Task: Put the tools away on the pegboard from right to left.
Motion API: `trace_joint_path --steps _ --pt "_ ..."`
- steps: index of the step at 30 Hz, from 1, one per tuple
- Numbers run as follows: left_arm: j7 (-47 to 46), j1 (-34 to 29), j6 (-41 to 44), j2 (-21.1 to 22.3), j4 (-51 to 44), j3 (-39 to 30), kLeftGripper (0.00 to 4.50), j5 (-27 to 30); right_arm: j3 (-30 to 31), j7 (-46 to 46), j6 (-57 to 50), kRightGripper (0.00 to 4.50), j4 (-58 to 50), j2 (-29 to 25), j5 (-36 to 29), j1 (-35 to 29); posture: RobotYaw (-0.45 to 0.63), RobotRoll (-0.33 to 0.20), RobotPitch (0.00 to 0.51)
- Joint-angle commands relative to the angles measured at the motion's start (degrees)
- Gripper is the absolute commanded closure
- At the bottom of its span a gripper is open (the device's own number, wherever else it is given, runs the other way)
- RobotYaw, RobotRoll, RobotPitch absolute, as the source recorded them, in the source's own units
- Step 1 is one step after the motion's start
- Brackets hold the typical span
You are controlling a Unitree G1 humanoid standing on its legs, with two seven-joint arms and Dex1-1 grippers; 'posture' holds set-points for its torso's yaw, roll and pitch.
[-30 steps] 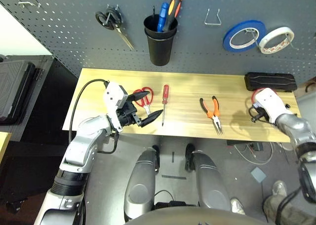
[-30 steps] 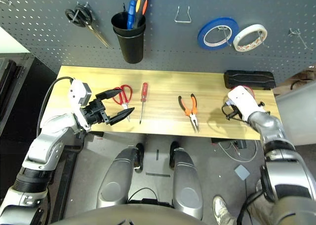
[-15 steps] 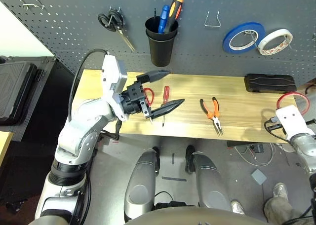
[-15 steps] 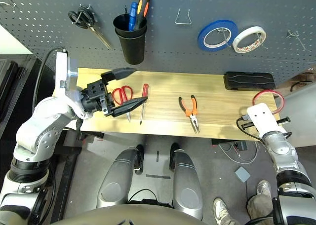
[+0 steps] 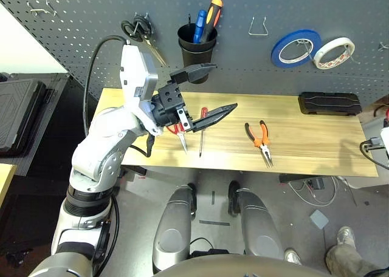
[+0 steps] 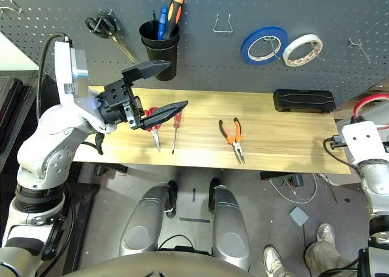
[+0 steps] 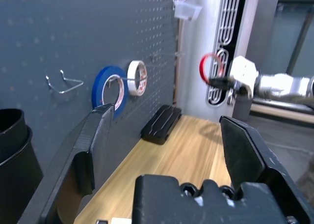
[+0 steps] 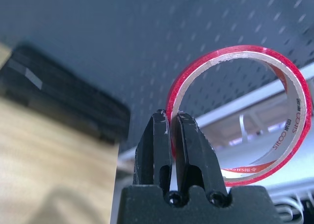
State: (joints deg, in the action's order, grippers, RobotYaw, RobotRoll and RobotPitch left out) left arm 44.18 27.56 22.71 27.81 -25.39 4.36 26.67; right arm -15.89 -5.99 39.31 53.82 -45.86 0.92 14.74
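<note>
You are carrying the thin red tape ring (image 8: 240,116) in your right end effector (image 8: 172,128), which is pinching its rim, off the right end of the worktop (image 5: 316,143) and not yet on a pegboard (image 5: 243,52) hook. The pliers (image 5: 260,138), screwdriver (image 5: 202,128) and red-handled scissors (image 5: 180,134) are lying on the worktop, waiting. Your left end effector (image 5: 206,90) is hovering wide open and empty above the scissors and screwdriver. By my judgement, none of these tools is hung yet.

Red tape ring (image 8: 240,115) upright beyond table's right end; pliers (image 5: 260,140), screwdriver (image 5: 202,130), red scissors (image 5: 180,135) flat below pegboard (image 5: 91,40).
</note>
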Motion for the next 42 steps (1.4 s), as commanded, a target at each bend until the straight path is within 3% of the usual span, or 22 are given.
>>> trace_joint_path --steps 1,14,23,29,36,42 --pt "0.48 0.97 -1.55 0.81 2.02 2.07 0.0 -3.36 -0.32 -3.72 0.05 4.46 2.37 -1.54 -1.36 3.1 0.14 0.0 0.22" --pt "0.25 1.77 -2.93 0.61 4.96 2.8 0.0 -7.68 2.93 -12.92 -8.24 4.46 12.34 -0.77 -0.28 21.55 0.14 0.0 0.228" --pt "-1.14 1.98 -3.09 0.14 6.19 2.92 0.0 -9.98 6.44 -8.71 -18.24 4.46 19.59 0.69 3.37 34.68 0.16 0.0 0.243" --pt "-2.09 1.02 -2.64 0.32 5.66 2.59 0.0 -10.83 5.63 -4.74 -15.0 2.6 19.28 1.31 2.73 33.63 0.19 0.0 0.251" --pt "-1.6 -1.48 -2.01 2.06 5.18 2.34 0.0 -11.52 0.14 -12.66 -7.94 0.02 13.48 4.83 -5.42 19.97 0.18 0.0 0.255" --pt "1.8 -2.59 -0.08 7.59 6.68 5.39 0.0 -14.38 0.82 -19.15 -18.14 0.02 -0.75 10.36 -9.73 7.92 0.16 0.0 0.252"
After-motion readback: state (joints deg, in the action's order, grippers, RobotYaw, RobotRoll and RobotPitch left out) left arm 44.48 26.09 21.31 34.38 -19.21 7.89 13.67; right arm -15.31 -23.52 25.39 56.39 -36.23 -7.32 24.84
